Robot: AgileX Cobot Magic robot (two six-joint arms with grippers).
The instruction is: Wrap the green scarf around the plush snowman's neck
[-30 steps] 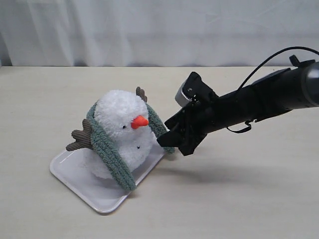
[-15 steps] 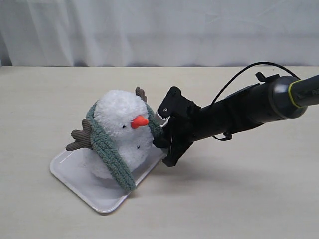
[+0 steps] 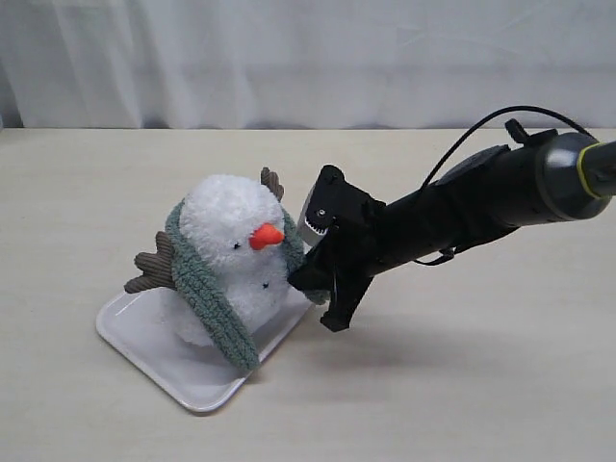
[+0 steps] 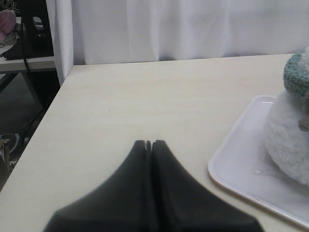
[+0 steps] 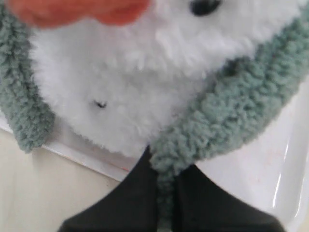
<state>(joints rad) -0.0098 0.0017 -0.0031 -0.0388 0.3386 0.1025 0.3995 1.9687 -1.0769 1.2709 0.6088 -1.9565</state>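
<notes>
Currently the plush snowman (image 3: 231, 260) is sitting in the white tray (image 3: 178, 371), with the green scarf (image 3: 207, 298) draped behind its head. The right gripper (image 3: 306, 279) is pinching one scarf end. The left gripper (image 4: 148, 144) is hovering closed on nothing.

No text, label, brand, number or sign can be read in any view; pale marks on a dark object (image 4: 34, 36) beyond the surface (image 4: 120, 96) may be lettering, but they are too blurred to tell.
</notes>
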